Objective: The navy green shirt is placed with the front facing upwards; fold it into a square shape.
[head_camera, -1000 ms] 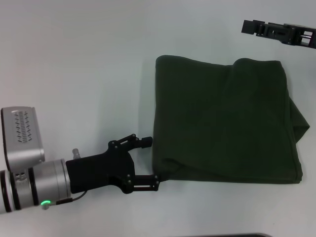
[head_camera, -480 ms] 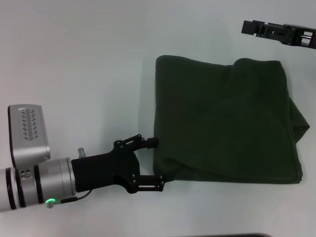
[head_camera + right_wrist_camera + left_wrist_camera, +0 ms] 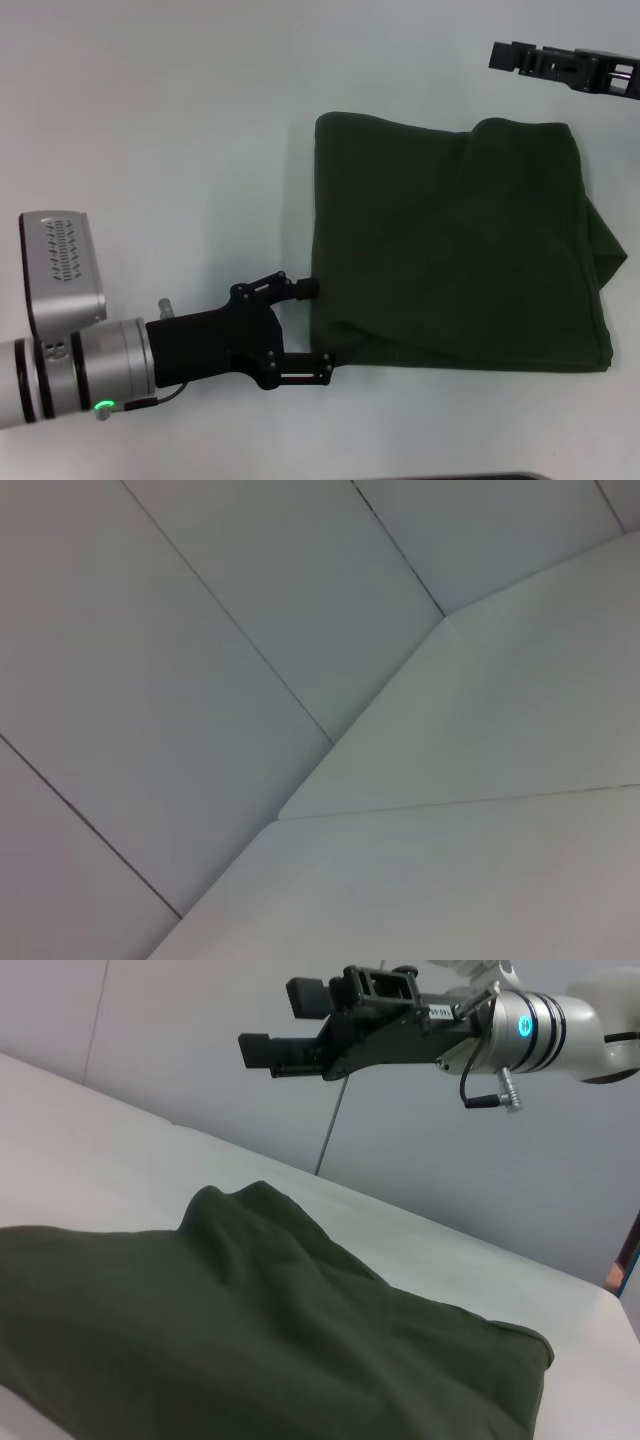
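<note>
The navy green shirt (image 3: pixel 455 245) lies folded into a rough square on the white table, plain side up, with a rumpled bulge at its far right; it fills the foreground as shirt (image 3: pixel 250 1330) in the left wrist view. My left gripper (image 3: pixel 316 328) is open at the shirt's near left corner, and its fingertips (image 3: pixel 309 288) touch the left edge. My right gripper (image 3: pixel 497 55) hovers beyond the shirt's far right corner, raised and apart from it. It appears as right gripper (image 3: pixel 278 1023) in the left wrist view, open with nothing in it.
The white table (image 3: pixel 170 150) extends to the left of and beyond the shirt. Its far edge (image 3: pixel 420 1225) meets a grey panelled wall (image 3: pixel 200 630). A dark strip (image 3: pixel 470 477) shows at the table's near edge.
My left arm has slid slightly right toward the shirt, bringing the open fingertips against its left edge. The shirt and the right gripper have not moved.
</note>
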`<state>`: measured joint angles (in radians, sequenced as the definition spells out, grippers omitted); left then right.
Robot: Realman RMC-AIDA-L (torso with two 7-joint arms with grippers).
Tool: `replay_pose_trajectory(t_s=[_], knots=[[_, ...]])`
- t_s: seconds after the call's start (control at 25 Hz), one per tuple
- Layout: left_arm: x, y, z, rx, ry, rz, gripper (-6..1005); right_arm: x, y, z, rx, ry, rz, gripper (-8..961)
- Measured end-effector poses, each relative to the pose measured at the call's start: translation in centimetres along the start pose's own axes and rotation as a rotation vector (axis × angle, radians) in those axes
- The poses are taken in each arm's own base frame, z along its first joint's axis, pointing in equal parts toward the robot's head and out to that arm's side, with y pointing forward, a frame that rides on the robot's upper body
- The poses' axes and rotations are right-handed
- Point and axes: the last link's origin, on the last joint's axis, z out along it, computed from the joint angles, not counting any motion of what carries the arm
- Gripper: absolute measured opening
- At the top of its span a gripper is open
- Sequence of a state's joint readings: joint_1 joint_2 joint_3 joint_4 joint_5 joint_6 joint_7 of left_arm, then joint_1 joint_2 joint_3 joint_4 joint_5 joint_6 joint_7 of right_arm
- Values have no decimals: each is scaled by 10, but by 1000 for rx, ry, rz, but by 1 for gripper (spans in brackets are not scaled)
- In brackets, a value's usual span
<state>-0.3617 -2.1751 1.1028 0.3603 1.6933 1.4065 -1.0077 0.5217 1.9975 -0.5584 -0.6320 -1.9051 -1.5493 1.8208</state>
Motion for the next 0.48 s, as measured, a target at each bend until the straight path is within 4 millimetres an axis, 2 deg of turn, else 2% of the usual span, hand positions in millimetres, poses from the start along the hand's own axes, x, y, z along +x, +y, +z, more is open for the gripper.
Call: replay_pose_trajectory(t_s=[0.32, 0.48], knots=[[0, -1, 1, 4, -8, -6, 893, -2, 0, 2, -2, 0, -5, 706], [0, -1, 2, 3, -12, 5, 723, -3, 0, 2, -1, 0, -6, 706]])
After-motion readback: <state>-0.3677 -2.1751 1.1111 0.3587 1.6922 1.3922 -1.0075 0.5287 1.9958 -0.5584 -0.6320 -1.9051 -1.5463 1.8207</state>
